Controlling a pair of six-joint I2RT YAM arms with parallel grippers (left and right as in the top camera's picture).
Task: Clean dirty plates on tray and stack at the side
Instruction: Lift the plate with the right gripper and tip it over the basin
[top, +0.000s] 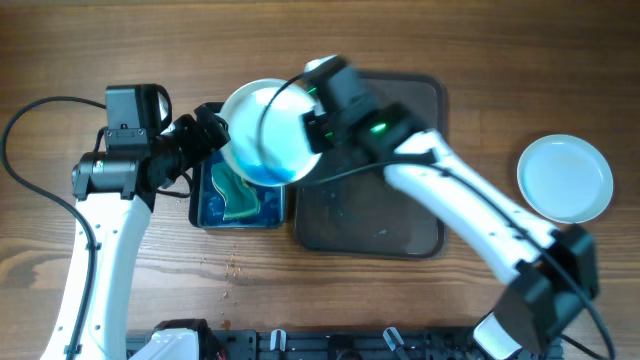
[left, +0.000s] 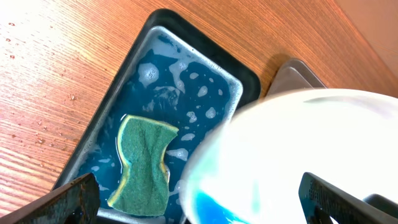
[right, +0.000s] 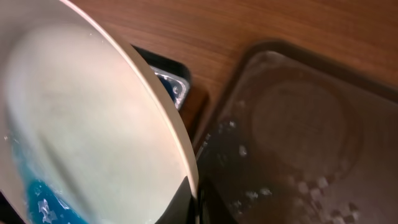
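Observation:
A white plate (top: 268, 130) with a turquoise smear on its lower part hangs tilted over the black basin. My right gripper (top: 318, 128) is shut on its right rim. In the right wrist view the fingers (right: 186, 202) pinch the rim of the plate (right: 81, 124). My left gripper (top: 213, 132) is at the plate's left edge, open wide. In its wrist view the left gripper (left: 202, 205) holds nothing, and the plate (left: 298, 155) fills the space ahead. The dark brown tray (top: 370, 210) lies bare and wet under the right arm. A clean white plate (top: 565, 178) rests on the table at the far right.
The black basin (top: 197, 200) of blue soapy water stands against the tray's left side. A green sponge (left: 144, 165) lies loose in the basin (left: 205, 45). Water drops speckle the wood in front of it. Cables trail off the left arm.

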